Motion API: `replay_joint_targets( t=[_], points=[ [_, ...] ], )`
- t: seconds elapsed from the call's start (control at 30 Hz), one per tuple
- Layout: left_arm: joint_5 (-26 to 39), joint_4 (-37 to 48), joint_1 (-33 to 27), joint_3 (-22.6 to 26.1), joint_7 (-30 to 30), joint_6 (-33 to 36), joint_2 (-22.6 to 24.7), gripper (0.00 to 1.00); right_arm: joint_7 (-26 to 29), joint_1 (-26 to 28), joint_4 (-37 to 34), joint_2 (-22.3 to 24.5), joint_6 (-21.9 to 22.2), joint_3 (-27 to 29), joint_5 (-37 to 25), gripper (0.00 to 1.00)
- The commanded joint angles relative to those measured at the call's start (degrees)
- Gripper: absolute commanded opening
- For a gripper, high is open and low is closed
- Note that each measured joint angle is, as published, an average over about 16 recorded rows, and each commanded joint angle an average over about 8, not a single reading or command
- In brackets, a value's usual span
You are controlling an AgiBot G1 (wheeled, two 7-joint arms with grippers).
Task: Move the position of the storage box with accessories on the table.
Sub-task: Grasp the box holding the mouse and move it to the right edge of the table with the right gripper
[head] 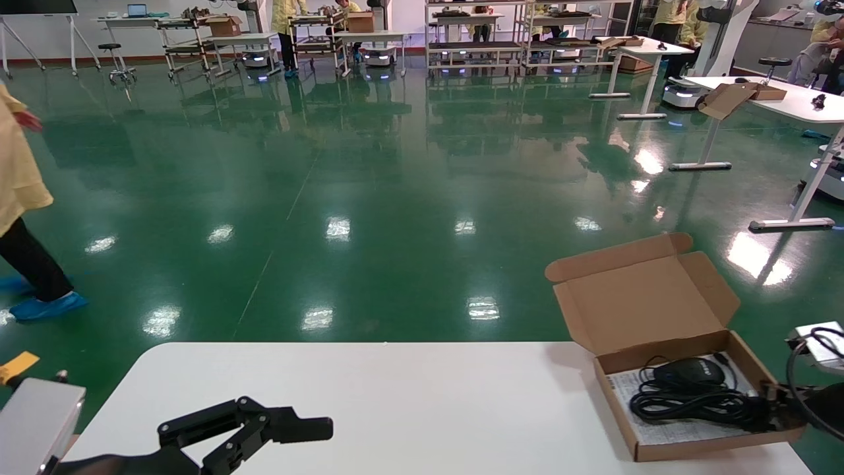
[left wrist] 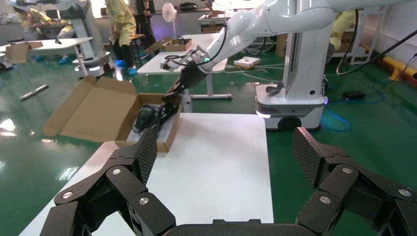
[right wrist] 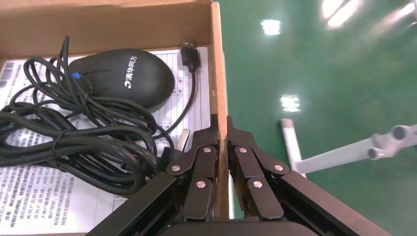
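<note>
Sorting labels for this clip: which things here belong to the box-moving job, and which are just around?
Job:
- brown cardboard storage box, wall pinched by right hand
- black mouse
- thicker black cable
- white printed sheet
- white table

Around:
- open left hand, idle
- far cardboard box

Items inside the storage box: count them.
3: a black mouse with its coiled cable and a separate thicker black cable, lying on a printed paper sheet that lines the storage box. Anything underneath is hidden.

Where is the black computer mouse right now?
The mouse lies inside the open storage box at the table's right end in the head view, on the paper sheet beside its cable.
</note>
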Motion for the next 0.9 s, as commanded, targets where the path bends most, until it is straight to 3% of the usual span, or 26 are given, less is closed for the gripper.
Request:
replay_joint_targets(
  t=[0.03, 0.67, 0.73, 0.9],
  points=[
    [0.0, 0.0, 0.0, 0.0, 0.0, 0.0, 0.0, 1.0, -0.7, 0.1, -0.3, 0.2, 0.7, 0.1, 0.1, 0.0],
    [0.0, 0.0, 0.0, 0.0, 0.0, 0.0, 0.0, 1.0, -4.3, -2.4, -0.6, 0.1, 1.6, 2.0, 2.8, 0.03],
    [0.0, 0.0, 0.0, 0.0, 0.0, 0.0, 0.0, 1.0, -4.7, -2.4, -0.5, 0.1, 1.6, 2.2, 3.1, 0.12],
    [0.0, 0.0, 0.0, 0.0, 0.0, 0.0, 0.0, 1.0, -6.0, -2.5, -0.3, 0.1, 1.4, 2.7, 3.8, 0.73]
  ],
)
